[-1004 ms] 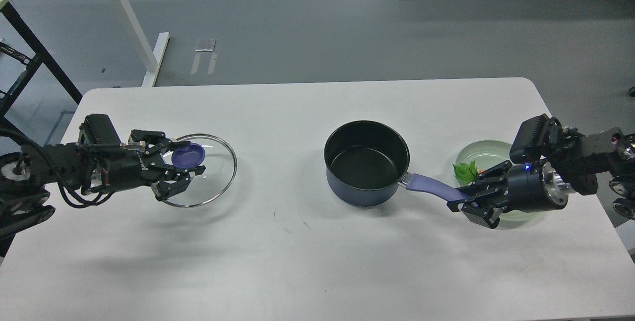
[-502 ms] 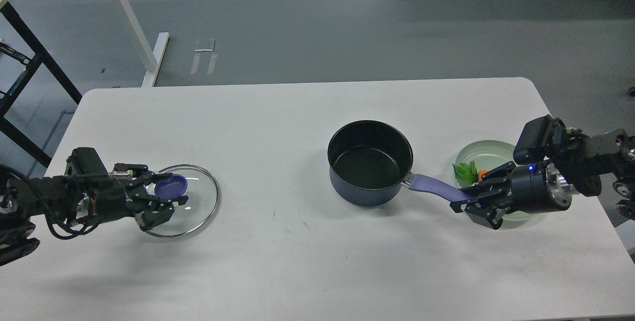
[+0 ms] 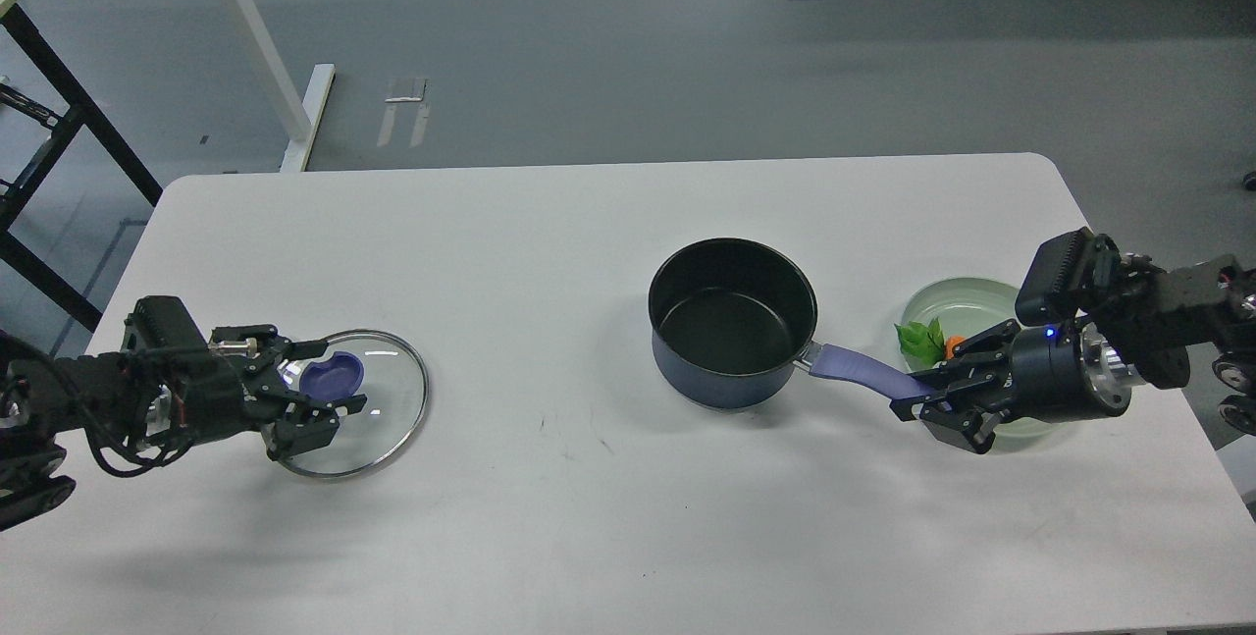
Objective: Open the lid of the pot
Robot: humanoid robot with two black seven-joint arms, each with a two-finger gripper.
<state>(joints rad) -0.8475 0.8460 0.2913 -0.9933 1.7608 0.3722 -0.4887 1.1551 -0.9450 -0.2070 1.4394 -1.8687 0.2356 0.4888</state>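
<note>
The pot (image 3: 731, 321) stands uncovered right of the table's middle, its black inside bare. Its lavender handle (image 3: 859, 368) points right and toward me. My right gripper (image 3: 922, 397) is shut on the handle's end. The pot lid (image 3: 378, 409), clear glass with a metal rim, lies low at the table's left side, far from the pot. My left gripper (image 3: 329, 378) has its fingers on either side of the lid's purple-blue knob (image 3: 334, 375) and is opening to let it go. Whether the lid rests fully on the table I cannot tell.
A pale green plate (image 3: 967, 296) with a green leaf (image 3: 919, 338) and a small orange piece (image 3: 954, 343) sits under and behind my right gripper. The white table (image 3: 589, 223) ends close behind my left arm. A white table leg (image 3: 260, 46) stands on the floor beyond.
My left gripper has carried the lid left, toward me and down to the table. The pot and my right gripper shifted slightly right, then stayed still.
</note>
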